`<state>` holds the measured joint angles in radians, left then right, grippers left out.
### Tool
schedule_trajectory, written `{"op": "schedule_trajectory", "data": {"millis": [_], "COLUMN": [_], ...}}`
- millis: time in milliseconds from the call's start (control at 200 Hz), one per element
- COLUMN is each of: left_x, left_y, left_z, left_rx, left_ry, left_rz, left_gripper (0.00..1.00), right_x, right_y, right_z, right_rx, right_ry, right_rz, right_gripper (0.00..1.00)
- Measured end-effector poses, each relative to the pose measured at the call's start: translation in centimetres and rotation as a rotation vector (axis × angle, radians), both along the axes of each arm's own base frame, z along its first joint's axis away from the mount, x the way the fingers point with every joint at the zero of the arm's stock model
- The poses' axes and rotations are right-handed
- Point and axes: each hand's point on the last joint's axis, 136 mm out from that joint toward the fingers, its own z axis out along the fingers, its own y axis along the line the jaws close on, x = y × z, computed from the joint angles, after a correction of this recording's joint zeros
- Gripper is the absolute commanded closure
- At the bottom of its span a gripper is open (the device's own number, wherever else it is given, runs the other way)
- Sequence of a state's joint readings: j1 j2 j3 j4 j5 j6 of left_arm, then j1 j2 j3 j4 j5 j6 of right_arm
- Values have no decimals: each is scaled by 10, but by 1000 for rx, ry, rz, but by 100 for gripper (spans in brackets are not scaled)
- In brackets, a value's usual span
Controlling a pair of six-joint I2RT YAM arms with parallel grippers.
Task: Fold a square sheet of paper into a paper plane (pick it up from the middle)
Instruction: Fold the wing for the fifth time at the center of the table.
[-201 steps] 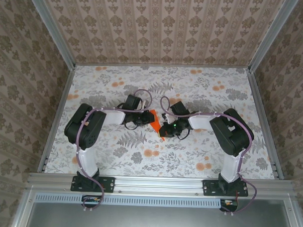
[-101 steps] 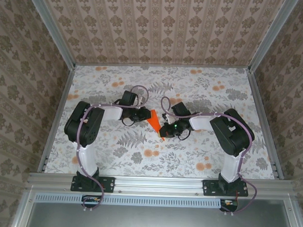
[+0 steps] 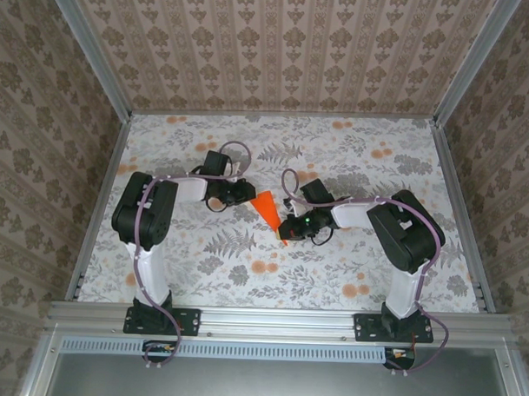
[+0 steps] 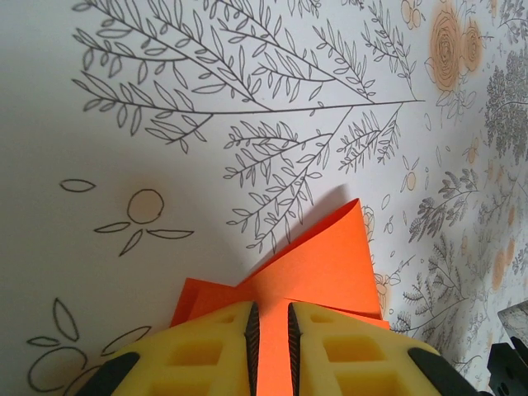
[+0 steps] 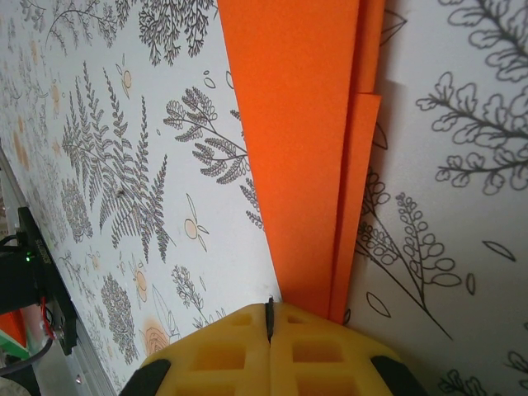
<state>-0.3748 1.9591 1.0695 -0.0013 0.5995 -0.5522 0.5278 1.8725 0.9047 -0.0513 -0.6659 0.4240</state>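
Paper plane (image 3: 267, 208) lies near the middle of the floral table (image 3: 349, 270), between the two arms. From above it reads as a bright orange tapered wedge. Its wide end points toward the left gripper (image 3: 246, 194) and its narrow tip toward the right gripper (image 3: 286, 230).

Left gripper: the wrist view shows the yellow fingers (image 4: 206, 351) drawn close, with a narrow slot between them. Orange paper shows through that slot, but this gripper is part open and not pinching the wide end of the plane. Beyond the fingertips the paper fans out in at least two overlapping layers, with a shadow on the table beneath its edge.

Right gripper: the wrist view shows the yellow pads (image 5: 322, 346) pressed together, with only a thin dark seam between them. The narrow end of the plane runs up to the pad tips in stacked folded layers, and it meets them to one side of the seam. Whether the paper is caught between the pads cannot be told.
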Motion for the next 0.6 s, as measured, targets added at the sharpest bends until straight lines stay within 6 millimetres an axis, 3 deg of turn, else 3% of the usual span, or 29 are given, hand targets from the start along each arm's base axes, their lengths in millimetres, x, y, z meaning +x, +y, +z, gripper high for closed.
{"op": "schedule_trajectory", "data": {"millis": [175, 390, 495, 600], "left_x": [6, 34, 31, 17], "left_y": [9, 38, 36, 20], "left_z": [1, 7, 16, 39], "left_rx": [-4, 40, 50, 56], "left_ry": [8, -16, -33, -75], "left_rz": [19, 96, 94, 74], "left_gripper": [79, 75, 74, 72], "right_x": [-3, -6, -8, -10], "right_y": [-1, -3, -5, -7], "right_z": [0, 1, 2, 4], "right_rx": [0, -1, -2, -6], "right_ry": [2, 7, 17, 26], "right_rz": [0, -3, -15, -33], "right_gripper": [100, 98, 95, 85]}}
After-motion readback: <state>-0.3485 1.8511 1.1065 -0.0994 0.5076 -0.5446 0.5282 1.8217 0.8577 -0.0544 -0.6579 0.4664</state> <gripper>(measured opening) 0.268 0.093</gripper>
